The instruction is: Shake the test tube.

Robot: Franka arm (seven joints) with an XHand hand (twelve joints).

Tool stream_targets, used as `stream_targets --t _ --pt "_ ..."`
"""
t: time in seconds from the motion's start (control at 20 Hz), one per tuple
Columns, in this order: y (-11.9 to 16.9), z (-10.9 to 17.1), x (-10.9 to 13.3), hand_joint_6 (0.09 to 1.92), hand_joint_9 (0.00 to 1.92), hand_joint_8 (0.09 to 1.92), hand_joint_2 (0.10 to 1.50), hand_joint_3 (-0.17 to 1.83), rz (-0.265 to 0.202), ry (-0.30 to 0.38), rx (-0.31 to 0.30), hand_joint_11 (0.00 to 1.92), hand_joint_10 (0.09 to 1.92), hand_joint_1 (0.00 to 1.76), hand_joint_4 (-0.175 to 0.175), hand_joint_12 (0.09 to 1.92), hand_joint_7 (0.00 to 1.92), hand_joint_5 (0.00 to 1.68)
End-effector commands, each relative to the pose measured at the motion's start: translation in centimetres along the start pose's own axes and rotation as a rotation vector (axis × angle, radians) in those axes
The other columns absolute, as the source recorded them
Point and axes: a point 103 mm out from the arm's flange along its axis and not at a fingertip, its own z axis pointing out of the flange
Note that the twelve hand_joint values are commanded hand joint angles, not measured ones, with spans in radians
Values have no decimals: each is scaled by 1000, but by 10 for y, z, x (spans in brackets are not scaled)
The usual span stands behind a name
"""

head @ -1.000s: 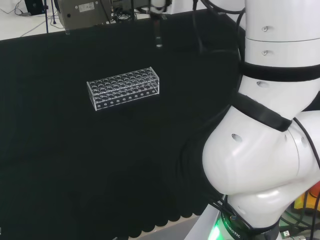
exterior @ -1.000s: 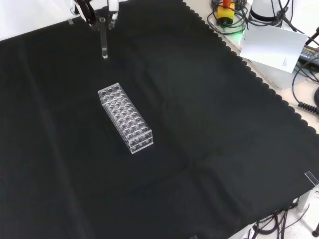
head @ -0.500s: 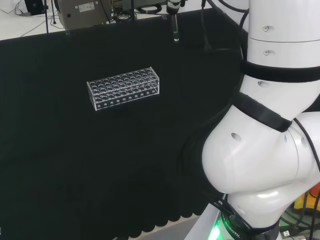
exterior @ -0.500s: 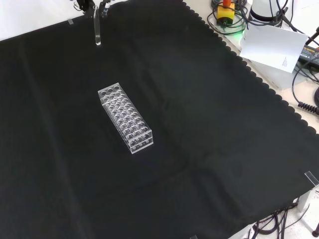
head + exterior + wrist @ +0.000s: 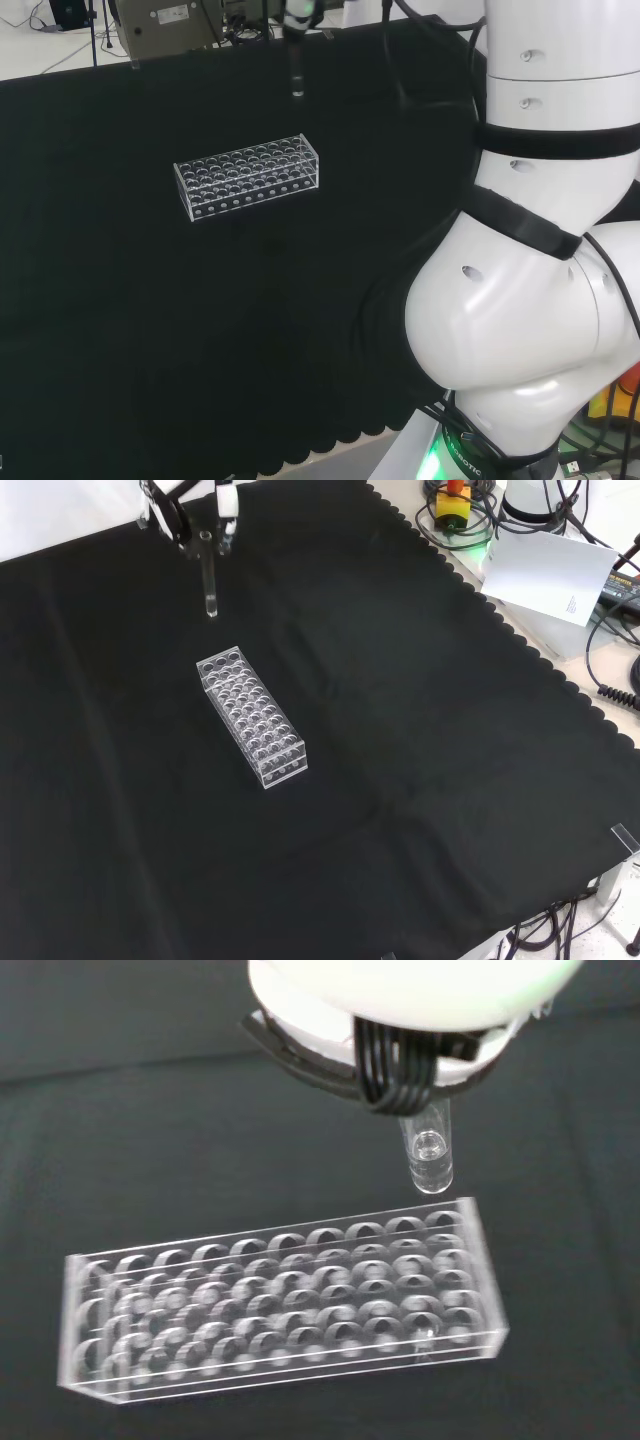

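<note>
A clear test tube (image 5: 209, 580) is held upright in the air by the hand (image 5: 190, 510), which enters at the top of the front view. The upper end of the tube is pinched between the black and white fingers (image 5: 226, 505), which are closed in on it from both sides, while the rounded lower end hangs free above the black cloth (image 5: 420, 760). Clear liquid can be made out in the lower part of the tube.

In the front view the tube is seen above and slightly to the left of the far end of a clear plastic rack (image 5: 252, 716), apart from it and not touching. The rack is laid flat on the cloth, with its rows of round holes facing up, and no tubes are seen standing in it.

In the head view the tube (image 5: 296, 75) is seen beyond the rack (image 5: 248, 175), near its right end, with the hand (image 5: 298, 12) at the upper edge. The arm's white links (image 5: 540, 250) are seen at the right.

In the wrist view the tube (image 5: 428, 1155) is seen at a slant from the side below the blurred white part of the hand (image 5: 420, 1000), close to one end of the rack (image 5: 280, 1295).
</note>
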Motion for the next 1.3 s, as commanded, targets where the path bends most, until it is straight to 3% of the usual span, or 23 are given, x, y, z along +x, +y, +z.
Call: stream_targets --t 0.05,0.35,0.55,0.8,1.15,1.3 --pt "8 11 73 361 1510 643 624 613 -149 14 25 808 87 1437 -175 1216 1454 1340" --pt "13 9 112 360 1511 643 623 613 -225 15 31 809 87 1437 -175 1216 1454 1340" --pt "20 9 114 360 1512 643 623 614 -219 -14 40 809 87 1437 -175 1216 1454 1340" --pt "37 10 86 359 1513 642 623 614 -143 -32 65 810 87 1437 -175 1215 1455 1341" --pt "49 5 13 358 1514 642 623 614 10 -49 65 811 87 1437 -175 1215 1455 1341" --pt "47 1 -12 358 1514 642 623 614 54 -49 56 811 87 1437 -175 1215 1455 1341"
